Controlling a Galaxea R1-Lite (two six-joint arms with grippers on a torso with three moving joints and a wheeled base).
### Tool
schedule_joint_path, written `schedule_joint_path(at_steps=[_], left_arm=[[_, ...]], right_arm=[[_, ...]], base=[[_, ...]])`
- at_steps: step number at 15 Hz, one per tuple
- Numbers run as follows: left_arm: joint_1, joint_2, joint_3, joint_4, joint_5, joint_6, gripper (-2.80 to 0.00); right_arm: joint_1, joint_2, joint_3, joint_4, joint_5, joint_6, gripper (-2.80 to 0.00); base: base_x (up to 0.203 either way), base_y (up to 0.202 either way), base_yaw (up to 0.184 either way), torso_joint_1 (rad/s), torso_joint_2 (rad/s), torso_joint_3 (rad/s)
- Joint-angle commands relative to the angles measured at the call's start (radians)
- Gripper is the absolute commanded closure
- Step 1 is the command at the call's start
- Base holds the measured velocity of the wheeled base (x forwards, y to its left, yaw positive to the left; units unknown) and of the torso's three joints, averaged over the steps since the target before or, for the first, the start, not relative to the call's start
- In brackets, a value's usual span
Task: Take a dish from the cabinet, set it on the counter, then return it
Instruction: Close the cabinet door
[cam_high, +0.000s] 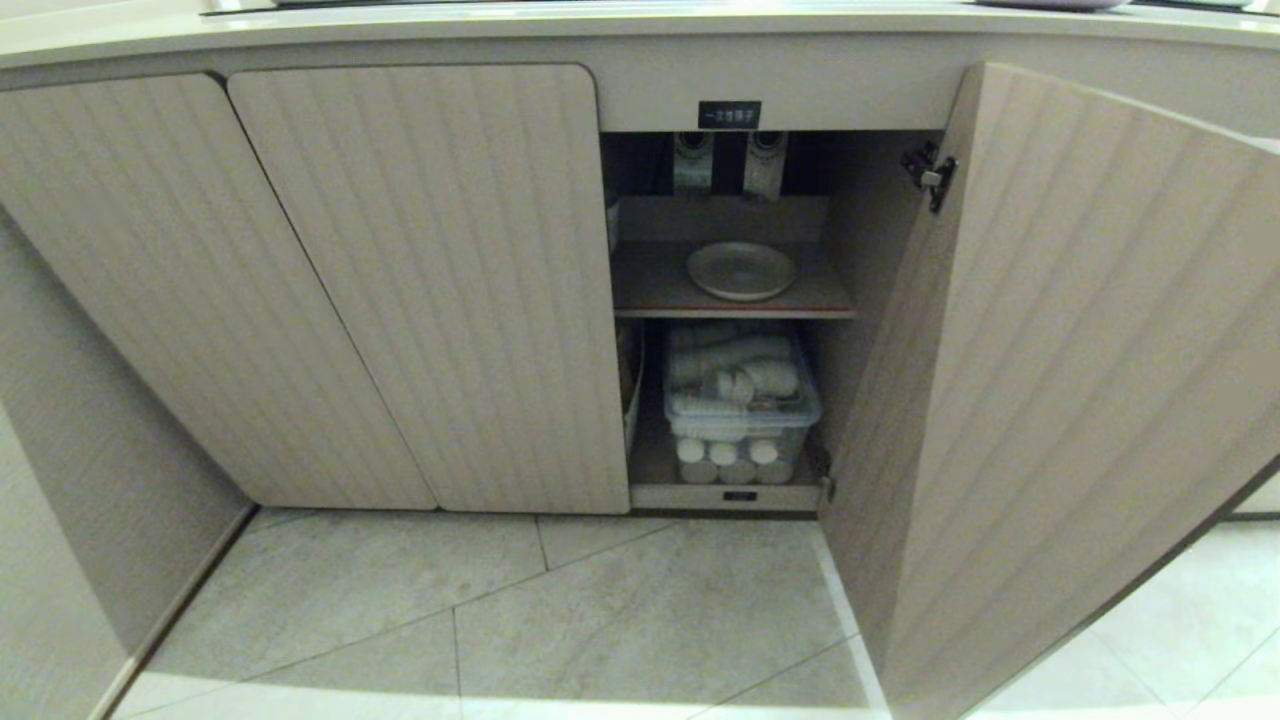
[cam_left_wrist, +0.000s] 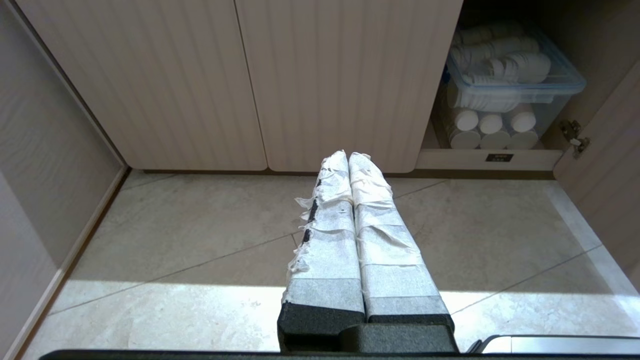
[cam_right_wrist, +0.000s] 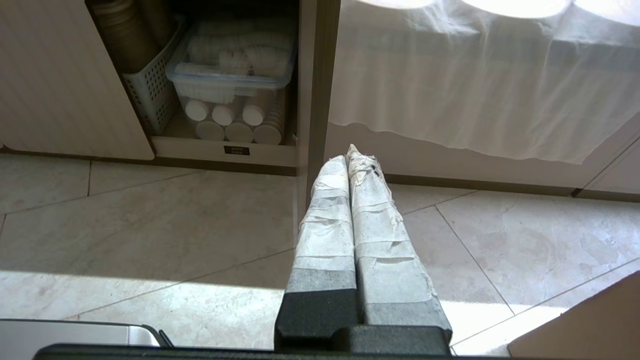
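My left hand (cam_left_wrist: 348, 156) and right hand (cam_right_wrist: 346, 152) both hung low over the floor (cam_high: 600, 620), pressed closed and empty. The dish (cam_high: 741, 270) lay on the upper shelf inside the open cabinet (cam_high: 1050, 380). Nothing was held; the table (cam_high: 620, 22) waited.

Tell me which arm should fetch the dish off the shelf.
Probably right: the dish lies right of centre, and the right pincer points near that open bay. The left pincer faces closed doors. Both are shut, empty.

Off-white dish (cam_high: 741, 270) apparently lies flat on open cabinet's (cam_high: 1050, 380) shelf.
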Motion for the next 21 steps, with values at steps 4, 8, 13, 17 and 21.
schedule_joint_path(at_steps=[4, 8, 13, 17, 21], left_arm=[[0.000, 0.000, 0.000, 0.000, 0.000, 0.000, 0.00], [0.000, 0.000, 0.000, 0.000, 0.000, -0.001, 0.00], [0.000, 0.000, 0.000, 0.000, 0.000, -0.001, 0.00], [0.000, 0.000, 0.000, 0.000, 0.000, 0.000, 0.00], [0.000, 0.000, 0.000, 0.000, 0.000, -0.001, 0.00]], right_arm=[[-0.001, 0.089, -0.038, -0.049, -0.008, 0.013, 0.00], [-0.032, 0.257, -0.137, -0.116, -0.107, 0.052, 0.00], [-0.234, 0.449, -0.323, -0.145, -0.129, 0.104, 0.00], [-0.248, 0.578, -0.396, -0.317, -0.090, 0.118, 0.00], [-0.247, 0.591, -0.404, -0.383, 0.015, 0.145, 0.00]], base=[[0.000, 0.000, 0.000, 0.000, 0.00, 0.000], [0.000, 0.000, 0.000, 0.000, 0.00, 0.000], [0.000, 0.000, 0.000, 0.000, 0.00, 0.000], [0.000, 0.000, 0.000, 0.000, 0.00, 0.000], [0.000, 0.000, 0.000, 0.000, 0.00, 0.000]])
